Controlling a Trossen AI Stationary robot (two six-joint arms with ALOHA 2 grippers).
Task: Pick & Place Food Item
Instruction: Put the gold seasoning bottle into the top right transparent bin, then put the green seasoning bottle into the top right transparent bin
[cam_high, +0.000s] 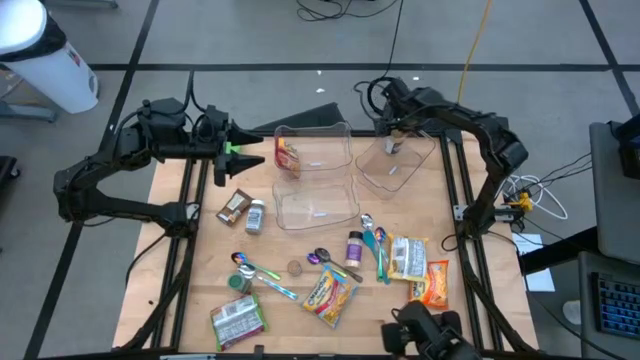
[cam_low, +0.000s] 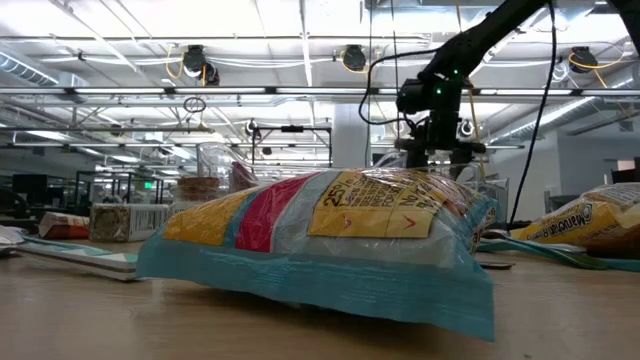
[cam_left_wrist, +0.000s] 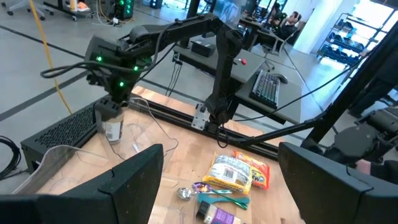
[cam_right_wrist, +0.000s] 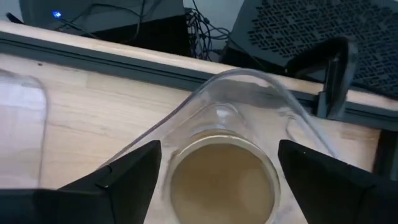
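Closest to the front edge of the wooden bench (cam_high: 200, 270) lies a scatter of crinkly snack packets: a green-and-white one (cam_high: 238, 320) at the left, a yellow, red and teal pouch (cam_high: 329, 294) in the middle that fills the low view, and 2 more at the right, one pale yellow (cam_high: 407, 257), one orange (cam_high: 432, 283). Between them lie several shiny spoons with coloured handles (cam_high: 378, 250) and a small purple-capped bottle (cam_high: 355, 245). Further in, a brown packet (cam_high: 234, 205) and a small white bottle (cam_high: 255, 216) sit side by side on the left. Past these stand 3 clear plastic bins with rounded corners. The nearest bin (cam_high: 316, 205) looks empty; the one behind it (cam_high: 312, 150) holds a red-and-yellow snack packet (cam_high: 288, 154) against its left wall. The third bin (cam_high: 397, 163), on the right, holds a small round jar with a tan lid (cam_right_wrist: 222, 180), standing upright inside. The right gripper (cam_high: 393, 146) hangs directly over that jar, its 2 dark fingers spread wide either side of the lid, apart from it and holding nothing. The left gripper (cam_high: 250, 155) waits at the bench's far left, just beside the bin with the packet, fingers parted and empty.
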